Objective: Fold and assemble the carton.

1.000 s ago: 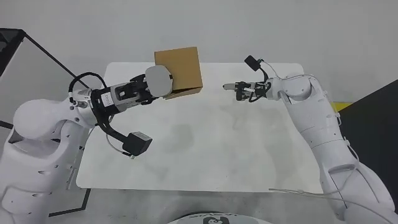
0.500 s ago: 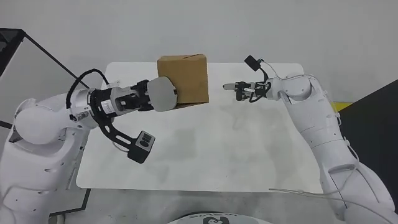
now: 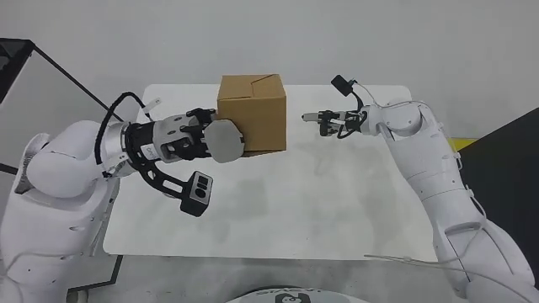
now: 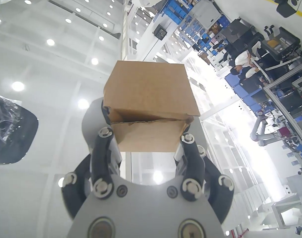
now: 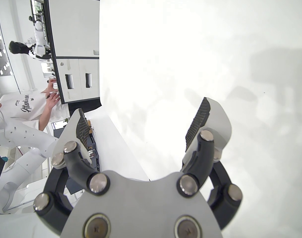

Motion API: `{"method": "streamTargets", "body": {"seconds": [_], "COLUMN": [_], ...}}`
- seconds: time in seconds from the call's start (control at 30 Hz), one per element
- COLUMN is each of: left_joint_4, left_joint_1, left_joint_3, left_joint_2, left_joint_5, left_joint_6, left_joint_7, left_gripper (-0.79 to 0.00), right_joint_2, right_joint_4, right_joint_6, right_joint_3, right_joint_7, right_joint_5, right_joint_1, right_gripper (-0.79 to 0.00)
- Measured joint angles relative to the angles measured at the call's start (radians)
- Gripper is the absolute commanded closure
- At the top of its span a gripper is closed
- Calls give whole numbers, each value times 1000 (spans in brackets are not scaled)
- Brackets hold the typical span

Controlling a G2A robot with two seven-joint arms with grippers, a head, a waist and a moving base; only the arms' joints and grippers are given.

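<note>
The near half of the counter (image 3: 286, 219) is bare white, and that is where I have room to work. Above its left middle, my left gripper (image 3: 221, 140) is clamped on the carton (image 3: 253, 111), one finger on each of two opposite outer sides. In the left wrist view, the end facing the gripper shows a ragged seam gaping slightly between two flaps.

The carton is held off the counter as a squared-up box. The face turned to the top view has its flaps folded in, with a seam across it. I judge the forming done and the closing of the last flaps in hand (the gaping end looks like the unfinished one).

My right gripper (image 3: 313, 119) hangs to the carton's right, jaws spread and empty, apart from it. The next move calls for a brace: either bring that gripper across to press the flaps, or set the carton down first. The counter's far edge lies close behind the carton, so I would set it down nearer to me.
</note>
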Motion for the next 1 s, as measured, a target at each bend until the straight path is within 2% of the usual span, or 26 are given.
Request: {"method": "streamTargets", "body": {"seconds": [0.33, 0.43, 0.6, 0.7, 0.83, 1.0], "left_joint_4": [-14, -22, -26, -22, -19, -18], "left_joint_1": [4, 3, 0, -3, 1, 14], "left_joint_3": [-2, -12, -25, -42, -61, -63], "left_joint_2": [1, 2, 3, 5, 5, 2], "left_joint_5": [30, 64, 229, 247, 245, 245], "left_joint_6": [12, 82, 217, 280, 319, 308], "left_joint_7": [18, 3, -1, 11, 15, -9], "left_gripper": [0, 0, 0, 0, 0, 0], "right_joint_2": [0, 0, 0, 0, 0, 0], "right_joint_4": [0, 0, 0, 0, 0, 0], "right_joint_6": [0, 0, 0, 0, 0, 0], "right_joint_3": [0, 0, 0, 0, 0, 0], "right_joint_7": [0, 0, 0, 0, 0, 0], "right_joint_5": [0, 0, 0, 0, 0, 0], "right_joint_1": [0, 0, 0, 0, 0, 0], "right_gripper": [-785, -785, -785, -785, -785, -785]}}
